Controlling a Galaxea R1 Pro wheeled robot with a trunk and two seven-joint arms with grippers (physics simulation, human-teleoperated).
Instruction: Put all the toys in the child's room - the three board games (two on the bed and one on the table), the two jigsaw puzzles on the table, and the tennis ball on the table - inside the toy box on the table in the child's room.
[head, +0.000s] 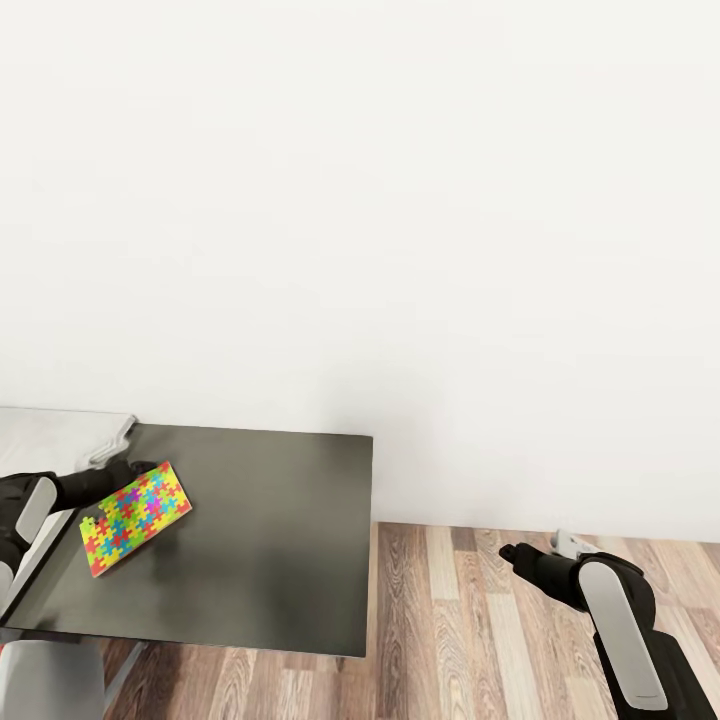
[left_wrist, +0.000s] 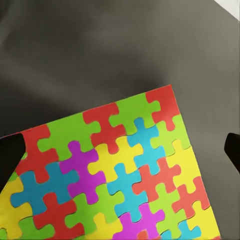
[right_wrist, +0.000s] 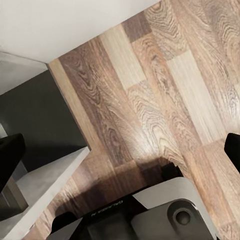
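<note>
Left hand (head: 128, 470) open at a jigsaw puzzle (head: 134, 516), bright interlocking pieces, tilted above the dark desk (head: 270, 540); right hand (head: 510, 551) open.

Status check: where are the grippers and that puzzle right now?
Left gripper over the dark-grey side desk, jigsaw puzzle at its fingers; grasp unconfirmed. Right gripper open, empty, over wood floor. Nothing blocking.

**Black joints, pale grey shells**

We see the right arm (head: 610, 600) at the lower right of the head view: black joints under a smooth, rounded light-grey cover, tapering to a dark tip. At the lower left, the left arm (head: 35, 510) shows the same black-and-grey build. In the right wrist view our base (right_wrist: 150, 212) appears grey and black, with small printed lettering and a round bolt.
</note>
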